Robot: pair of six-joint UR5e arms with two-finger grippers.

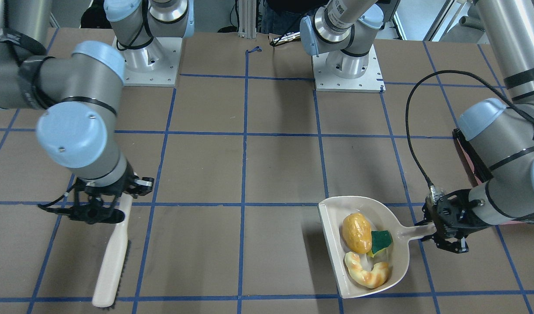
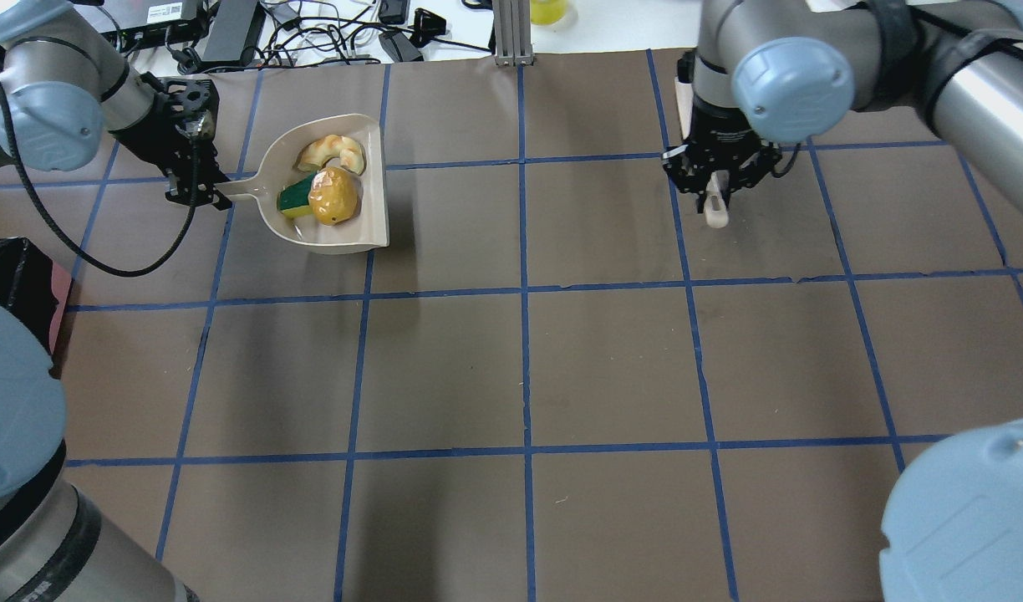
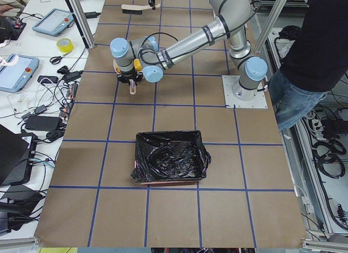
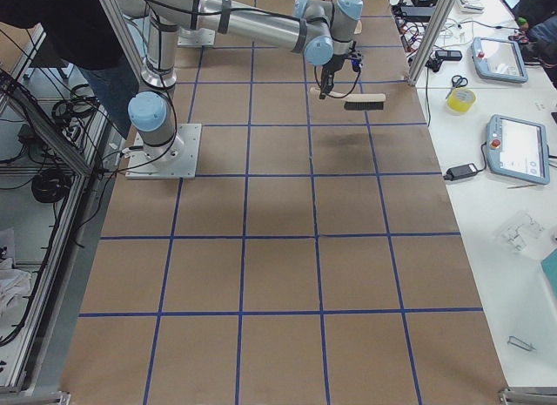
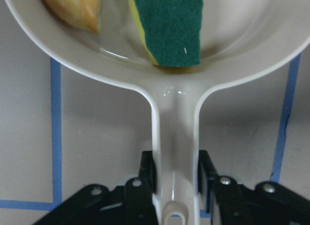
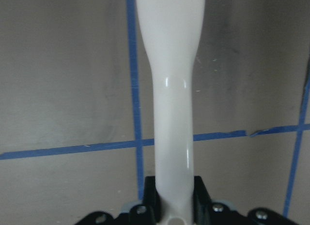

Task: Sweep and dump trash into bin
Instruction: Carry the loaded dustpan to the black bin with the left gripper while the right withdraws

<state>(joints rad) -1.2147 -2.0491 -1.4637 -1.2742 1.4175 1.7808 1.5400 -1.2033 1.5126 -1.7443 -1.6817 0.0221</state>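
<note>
My left gripper (image 1: 441,235) is shut on the handle of the beige dustpan (image 1: 337,244), also in the overhead view (image 2: 198,188). In the pan lie the potato-like lump (image 1: 356,232), the green-and-yellow sponge (image 1: 381,241) and the croissant (image 1: 367,272). The left wrist view shows the fingers (image 5: 147,169) clamped on the handle, with the sponge (image 5: 167,26) just beyond. My right gripper (image 1: 105,209) is shut on the handle of a beige brush (image 1: 112,261). The bin (image 3: 171,158), a pink box lined with a black bag, stands near my left arm.
The table is brown with a blue tape grid. In the overhead view the bin's black bag (image 2: 10,276) shows at the left edge, nearer to me than the dustpan (image 2: 336,238). Cables and devices lie along the far edge. A person stands by the robot's base.
</note>
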